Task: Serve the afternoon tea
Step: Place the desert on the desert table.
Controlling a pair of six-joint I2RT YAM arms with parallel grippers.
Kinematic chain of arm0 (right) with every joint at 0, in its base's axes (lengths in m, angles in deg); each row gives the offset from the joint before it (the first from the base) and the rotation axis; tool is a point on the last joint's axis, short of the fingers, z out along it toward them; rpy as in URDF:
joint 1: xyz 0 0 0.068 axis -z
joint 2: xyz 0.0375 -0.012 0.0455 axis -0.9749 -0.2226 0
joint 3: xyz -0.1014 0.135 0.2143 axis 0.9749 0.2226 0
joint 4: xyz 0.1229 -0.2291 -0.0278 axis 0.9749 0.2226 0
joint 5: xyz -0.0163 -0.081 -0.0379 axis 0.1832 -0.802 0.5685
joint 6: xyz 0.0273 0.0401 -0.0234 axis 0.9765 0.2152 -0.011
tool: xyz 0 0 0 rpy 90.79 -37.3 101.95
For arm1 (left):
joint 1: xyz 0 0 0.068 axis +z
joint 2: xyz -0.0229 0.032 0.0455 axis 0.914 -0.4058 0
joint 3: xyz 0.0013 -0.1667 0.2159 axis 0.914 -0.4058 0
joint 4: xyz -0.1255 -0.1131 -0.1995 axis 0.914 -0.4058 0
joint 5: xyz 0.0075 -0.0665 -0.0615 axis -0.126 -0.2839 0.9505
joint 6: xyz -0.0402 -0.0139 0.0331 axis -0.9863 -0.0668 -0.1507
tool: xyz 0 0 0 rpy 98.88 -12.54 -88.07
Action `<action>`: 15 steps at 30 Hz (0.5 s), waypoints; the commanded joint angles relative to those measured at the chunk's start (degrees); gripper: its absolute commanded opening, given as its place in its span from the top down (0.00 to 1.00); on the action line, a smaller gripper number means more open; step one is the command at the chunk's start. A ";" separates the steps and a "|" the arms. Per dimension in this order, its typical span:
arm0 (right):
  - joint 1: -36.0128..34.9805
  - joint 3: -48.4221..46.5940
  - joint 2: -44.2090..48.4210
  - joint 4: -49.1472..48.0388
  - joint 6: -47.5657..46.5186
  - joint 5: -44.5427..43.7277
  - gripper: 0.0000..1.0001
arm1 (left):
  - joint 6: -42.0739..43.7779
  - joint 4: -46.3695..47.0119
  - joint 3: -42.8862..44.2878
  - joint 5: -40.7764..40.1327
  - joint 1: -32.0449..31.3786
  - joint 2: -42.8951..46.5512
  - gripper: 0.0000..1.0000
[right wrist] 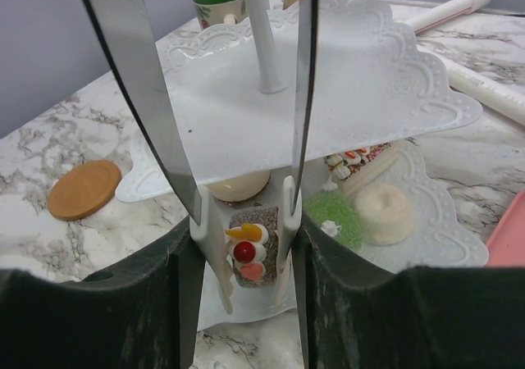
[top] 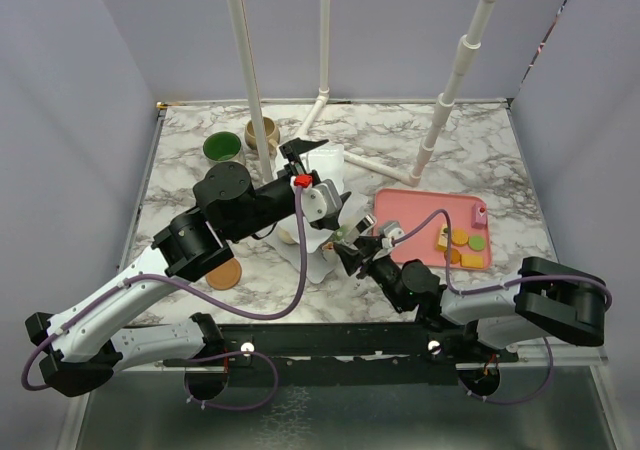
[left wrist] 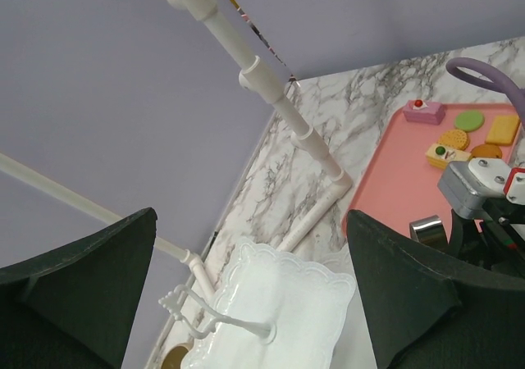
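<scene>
The tiered stand [right wrist: 328, 90] shows you no readable writing. Your right tool [right wrist: 246, 221] straddles a small pastry [right wrist: 248, 252], fingers apart; your left tool [left wrist: 246, 303] gapes wide.

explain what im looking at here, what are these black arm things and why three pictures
These are two robot arms bolted to the near edge of a marble table, each ending in a two-finger gripper. One picture looks down from above; the other two come from cameras on each wrist.

On the table stand a white tiered stand, a green-lined mug, a beige mug, a brown coaster and a pink tray of toy biscuits.

The left gripper is wide open above the stand, holding nothing. The right gripper sits at the lower plate with a small decorated pastry between its fingers; the jaws look partly open, so I cannot tell if it is gripped.
</scene>
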 commanded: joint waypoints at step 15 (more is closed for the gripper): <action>-0.06 0.83 -1.97 -3.47 -0.93 -0.58 0.47 | -0.69 1.02 -0.66 2.17 0.31 0.63 0.01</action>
